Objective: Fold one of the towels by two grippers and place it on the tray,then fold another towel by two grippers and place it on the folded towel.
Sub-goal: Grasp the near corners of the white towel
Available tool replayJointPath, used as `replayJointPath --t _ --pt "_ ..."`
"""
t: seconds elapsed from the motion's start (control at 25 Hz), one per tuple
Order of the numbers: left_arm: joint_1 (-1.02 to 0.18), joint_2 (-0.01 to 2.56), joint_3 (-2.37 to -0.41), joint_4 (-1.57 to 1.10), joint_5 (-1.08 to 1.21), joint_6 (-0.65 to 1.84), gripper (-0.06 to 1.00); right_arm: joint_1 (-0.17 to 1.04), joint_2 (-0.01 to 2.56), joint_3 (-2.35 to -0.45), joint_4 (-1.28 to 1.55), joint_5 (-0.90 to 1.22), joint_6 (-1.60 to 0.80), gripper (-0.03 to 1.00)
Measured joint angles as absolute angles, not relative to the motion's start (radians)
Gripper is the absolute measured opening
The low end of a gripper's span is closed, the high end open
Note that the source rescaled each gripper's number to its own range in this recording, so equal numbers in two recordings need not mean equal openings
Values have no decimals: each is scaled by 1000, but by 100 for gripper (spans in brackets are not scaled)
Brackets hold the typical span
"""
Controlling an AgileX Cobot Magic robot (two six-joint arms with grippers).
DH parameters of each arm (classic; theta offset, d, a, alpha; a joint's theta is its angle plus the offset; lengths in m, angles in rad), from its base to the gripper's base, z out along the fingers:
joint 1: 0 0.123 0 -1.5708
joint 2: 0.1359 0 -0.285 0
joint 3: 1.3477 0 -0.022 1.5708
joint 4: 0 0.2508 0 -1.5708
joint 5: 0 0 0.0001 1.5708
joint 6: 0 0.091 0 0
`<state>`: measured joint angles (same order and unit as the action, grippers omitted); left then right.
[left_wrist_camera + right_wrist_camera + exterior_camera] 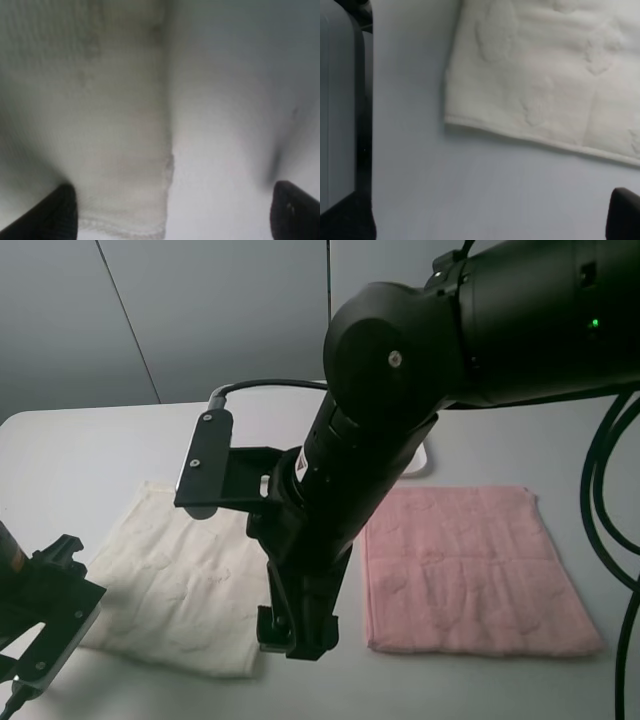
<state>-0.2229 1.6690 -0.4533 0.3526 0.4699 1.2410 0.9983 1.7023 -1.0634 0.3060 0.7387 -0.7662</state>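
The cream towel (170, 580) is lying flat on the table (80, 450), and the pink towel (470, 570) is lying flat beside it; the tray (428, 462) is showing only in part behind the right arm; the left gripper (170, 215) is hovering, jaws wide apart, over one near corner of the cream towel; the right gripper (298, 638), jaws also apart and empty, is hanging at the other near corner.

The right arm (360, 440) hides part of the tray (428, 462) and the right edge of the cream towel (170, 580); the left arm (45, 615) runs off the lower-left corner; the left wrist view is blurred, the left gripper (172, 220) cut down to two fingertips (57, 212); the right wrist view crops the towel.
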Motion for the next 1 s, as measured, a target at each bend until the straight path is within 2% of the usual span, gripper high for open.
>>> replayJointPath --t 0.32,0.76,1.0 --pt "-223 1669 -453 356 468 1238 99 1082 1773 -1067 296 739 -766 100" --pt "-223 1669 -453 359 452 1235 99 1117 1832 -1067 289 690 -756 100" --pt "-223 1669 -453 361 448 1234 99 1207 1929 -1117 120 688 -590 100"
